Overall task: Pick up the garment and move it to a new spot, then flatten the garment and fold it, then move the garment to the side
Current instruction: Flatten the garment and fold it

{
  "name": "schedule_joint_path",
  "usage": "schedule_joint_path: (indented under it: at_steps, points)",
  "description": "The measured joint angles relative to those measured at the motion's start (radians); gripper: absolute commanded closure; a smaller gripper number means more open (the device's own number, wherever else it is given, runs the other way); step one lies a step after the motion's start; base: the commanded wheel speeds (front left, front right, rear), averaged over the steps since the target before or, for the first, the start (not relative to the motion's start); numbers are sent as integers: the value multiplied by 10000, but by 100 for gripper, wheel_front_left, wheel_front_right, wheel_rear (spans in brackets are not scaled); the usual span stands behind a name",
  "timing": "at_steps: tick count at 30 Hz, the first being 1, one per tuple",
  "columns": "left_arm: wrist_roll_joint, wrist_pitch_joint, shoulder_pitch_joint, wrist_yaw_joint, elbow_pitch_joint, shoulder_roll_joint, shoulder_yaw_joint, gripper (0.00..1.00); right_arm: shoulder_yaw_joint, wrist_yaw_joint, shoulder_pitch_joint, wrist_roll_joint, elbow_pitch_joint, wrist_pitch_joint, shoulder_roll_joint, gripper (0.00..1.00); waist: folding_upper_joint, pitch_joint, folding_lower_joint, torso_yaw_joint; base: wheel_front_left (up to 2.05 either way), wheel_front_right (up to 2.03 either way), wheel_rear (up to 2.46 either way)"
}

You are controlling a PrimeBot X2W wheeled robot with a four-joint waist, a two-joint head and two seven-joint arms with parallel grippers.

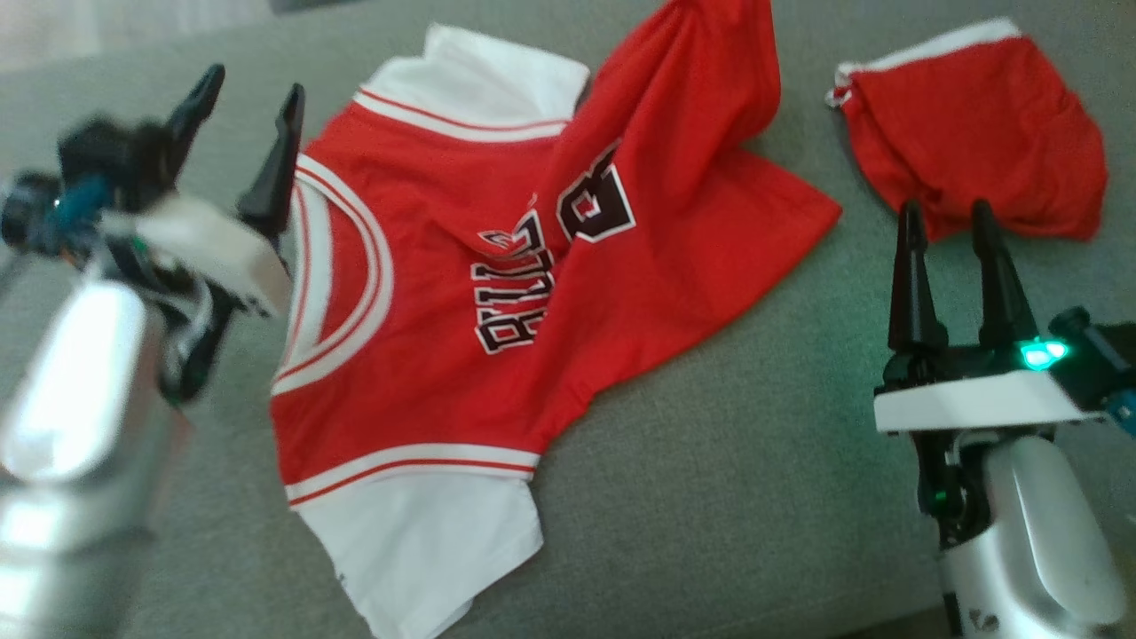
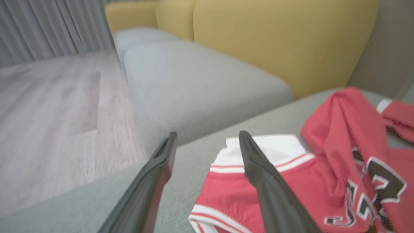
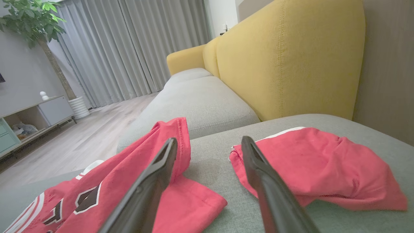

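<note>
Since the jersey (image 1: 444,355) is what I must lift and shift first, what matters is how it lies between my two arms. It sprawls unfolded on the grey cushion (image 1: 710,461), front up, its lettering reading sideways to me. Its long axis, collar to hem, runs across me: the collar opens toward my left and the hem toward my right, with one white sleeve on the jersey's far side and one on its near side. The hem half is rucked up into a loose raised fold, so the cloth is not flat.

My left gripper (image 1: 253,84) hangs just beside the jersey's collar edge, near the far shoulder, jaws spread wide and empty. Along its fingers I look at the far white sleeve of the jersey (image 2: 226,194); I cannot tell whether one finger brushes the cloth.

My right gripper (image 1: 945,213) is also wide open and holds nothing. It stands well apart from the jersey's hem corner, aimed at the bare gap between the jersey (image 3: 187,200) and the red shorts (image 1: 976,133), which lie off the jersey's hem end and are not touching it.

I judge the left arm much the nearer: it needs only a short drop onto the shoulder, while the right must swing leftward to reach the hem.
</note>
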Motion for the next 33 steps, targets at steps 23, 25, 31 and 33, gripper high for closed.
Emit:
schedule_joint_path:
  at_steps: [23, 25, 31, 33]
  points:
    - [-4115, 6153, -3735, -2, 2000, 3009, -4667, 0, 506, 0, -598, 729, -518, -4, 21, 0, 0, 1703, -3, -1587, 0, 0, 0]
    - [-4115, 6257, -3792, -2, 2071, 3035, -4773, 96, 504, 0, -598, 723, -568, -4, 21, 0, 0, 1697, -3, -1595, 0, 0, 0]
    - [-3649, 5177, -3995, 169, 2429, 3248, -4970, 100, 514, 0, -599, 713, -685, -17, 23, 0, 0, 1741, -3, -1637, 0, 0, 0]
    - [-3175, 4433, -4154, 483, 2725, 3289, -4964, 100, 522, 0, -599, 713, -696, -17, 21, 0, 0, 1758, -2, -1655, 0, 0, 0]
